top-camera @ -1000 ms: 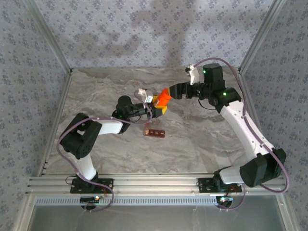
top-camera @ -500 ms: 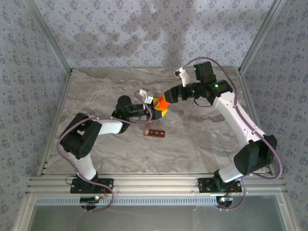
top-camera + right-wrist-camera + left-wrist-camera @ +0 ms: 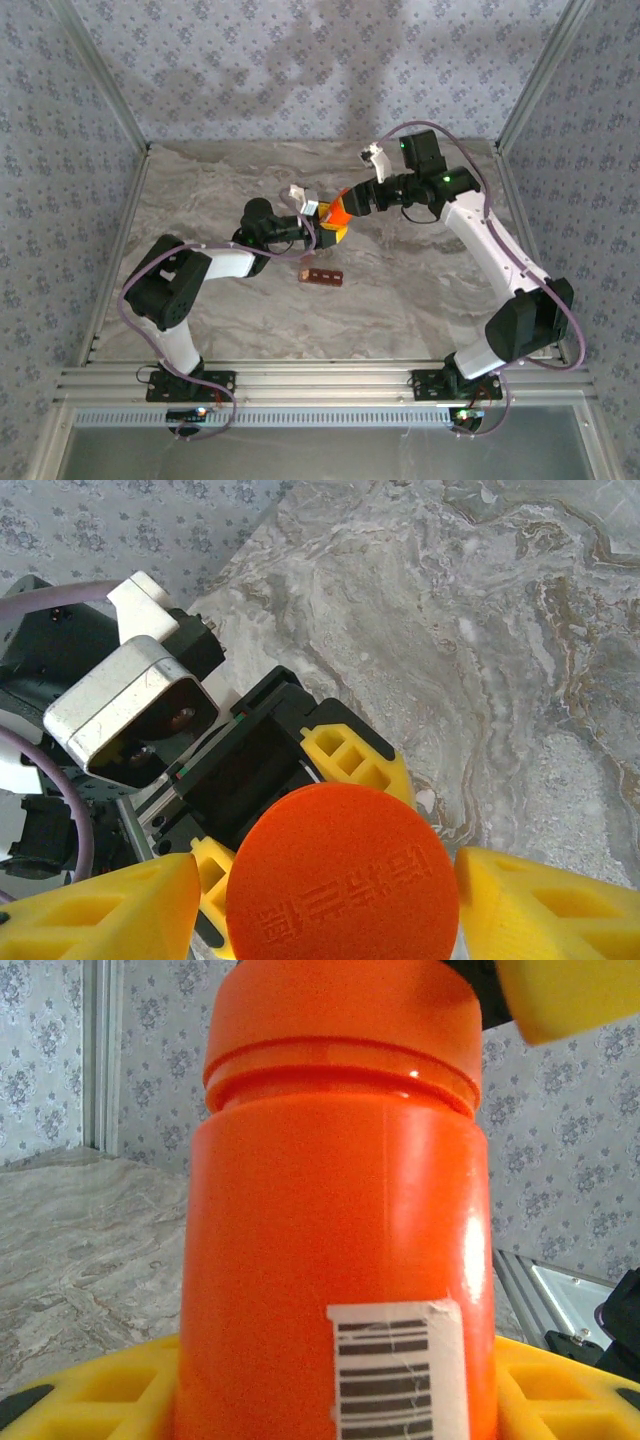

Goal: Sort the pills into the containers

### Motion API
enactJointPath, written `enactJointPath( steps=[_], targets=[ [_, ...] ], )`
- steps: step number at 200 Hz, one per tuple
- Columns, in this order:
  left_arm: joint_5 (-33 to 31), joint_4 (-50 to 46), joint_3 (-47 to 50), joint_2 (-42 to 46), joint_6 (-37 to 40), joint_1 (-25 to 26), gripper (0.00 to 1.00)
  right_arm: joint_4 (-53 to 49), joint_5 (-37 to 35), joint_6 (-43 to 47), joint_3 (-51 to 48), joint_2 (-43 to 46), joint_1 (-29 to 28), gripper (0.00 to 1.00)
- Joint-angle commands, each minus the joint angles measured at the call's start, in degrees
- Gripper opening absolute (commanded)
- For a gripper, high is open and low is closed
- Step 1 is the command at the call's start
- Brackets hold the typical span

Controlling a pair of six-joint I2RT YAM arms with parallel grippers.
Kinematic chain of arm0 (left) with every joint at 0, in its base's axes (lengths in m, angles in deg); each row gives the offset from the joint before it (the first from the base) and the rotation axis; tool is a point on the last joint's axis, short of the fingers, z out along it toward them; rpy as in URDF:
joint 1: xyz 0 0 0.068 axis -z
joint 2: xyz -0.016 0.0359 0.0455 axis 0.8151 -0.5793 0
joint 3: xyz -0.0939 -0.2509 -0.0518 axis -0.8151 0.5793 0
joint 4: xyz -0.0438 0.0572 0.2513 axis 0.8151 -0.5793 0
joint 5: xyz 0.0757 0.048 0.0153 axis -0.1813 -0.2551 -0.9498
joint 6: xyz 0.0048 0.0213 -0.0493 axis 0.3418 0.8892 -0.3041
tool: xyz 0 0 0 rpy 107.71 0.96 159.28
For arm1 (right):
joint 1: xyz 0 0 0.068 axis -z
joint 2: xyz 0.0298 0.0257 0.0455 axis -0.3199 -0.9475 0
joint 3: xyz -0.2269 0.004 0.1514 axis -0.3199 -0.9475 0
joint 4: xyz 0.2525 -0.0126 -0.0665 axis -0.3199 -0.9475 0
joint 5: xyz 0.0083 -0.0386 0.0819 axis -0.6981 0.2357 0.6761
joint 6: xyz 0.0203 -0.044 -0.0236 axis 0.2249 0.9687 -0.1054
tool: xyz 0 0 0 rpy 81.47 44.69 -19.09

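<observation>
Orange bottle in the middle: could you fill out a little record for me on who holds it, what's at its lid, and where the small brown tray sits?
object: orange bottle, barcode label, cap on
held by: left gripper, yellow fingers closed around its lower body
at the cap: right gripper, one yellow finger on each side; whether it grips yet is unclear
containers: dark red-brown strip lying on the table, nearer the arm bases than the bottle, apart from both grippers

A grey-veined marble tabletop (image 3: 400, 300) sat between 3 walls (image 3: 250, 70) of pale floral wallpaper, framed by aluminium rails (image 3: 320, 380).
</observation>
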Motion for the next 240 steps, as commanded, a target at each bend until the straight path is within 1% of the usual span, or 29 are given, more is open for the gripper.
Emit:
enactJointPath(
  steps=[1, 15, 41, 56, 69, 83, 98, 112, 119, 150, 165, 179, 207, 240],
  targets=[
    [1.38, 1.57, -1.85, 2.15, -0.64, -0.21, 0.00, -0.60, 0.92, 0.43, -0.51, -0.89, -0.35, 0.65],
    [1.38, 1.63, -1.85, 2.22, -0.64, -0.25, 0.00, -0.40, 1.02, 0.28, -0.53, -1.06, -0.40, 0.59],
    [1.38, 1.63, -1.85, 2.33, -0.64, -0.24, 0.00, -0.16, 1.62, -0.14, -0.67, -1.50, -0.34, 0.43],
    [1.21, 1.76, -1.97, 2.41, -0.64, -0.20, 0.00, 0.78, 0.99, -1.76, -1.27, -1.68, -0.44, 0.40],
    [0.29, 1.98, -1.95, 2.50, -0.62, -0.15, 0.00, 3.01, 0.42, -4.87, -2.71, -1.53, -0.65, 0.37],
    [-2.05, 2.26, -1.42, 2.97, 0.31, -0.14, 0.00, 5.50, -1.31, -9.37, -4.45, -1.38, -0.98, 0.37],
    [-6.11, 2.49, -0.55, 3.91, 1.97, 0.16, 0.00, 8.55, -2.48, -14.15, -7.06, -0.86, -1.35, 0.36],
    [-9.62, 2.38, 0.35, 4.97, 4.15, 0.68, 0.00, 12.77, -5.26, -21.03, -9.89, 0.04, -1.87, 0.36],
    [-10.94, 1.67, 0.53, 5.50, 5.50, 1.05, 0.00, 14.04, -6.52, -23.61, -10.77, 0.39, -2.25, 0.36],
    [-16.16, -4.33, 0.61, 7.78, 13.65, 4.07, 0.00, 16.68, -13.07, -33.06, -13.11, 1.04, -4.93, 0.31],
    [-18.76, -6.05, 0.71, 8.30, 16.77, 5.67, 0.00, 16.85, -16.54, -35.46, -13.74, 1.07, -6.66, 0.30],
    [-20.42, -6.07, 0.82, 8.21, 18.04, 6.57, 0.00, 17.66, -19.06, -38.17, -14.47, 1.13, -8.15, 0.30],
    [-21.94, -4.48, 0.61, 6.99, 18.00, 7.32, 0.00, 18.33, -22.41, -40.47, -15.11, 1.37, -10.04, 0.28],
    [-22.40, -3.45, 0.57, 6.04, 17.52, 7.49, 0.00, 18.49, -23.96, -41.56, -15.20, 2.18, -10.03, 0.27]
  ],
)
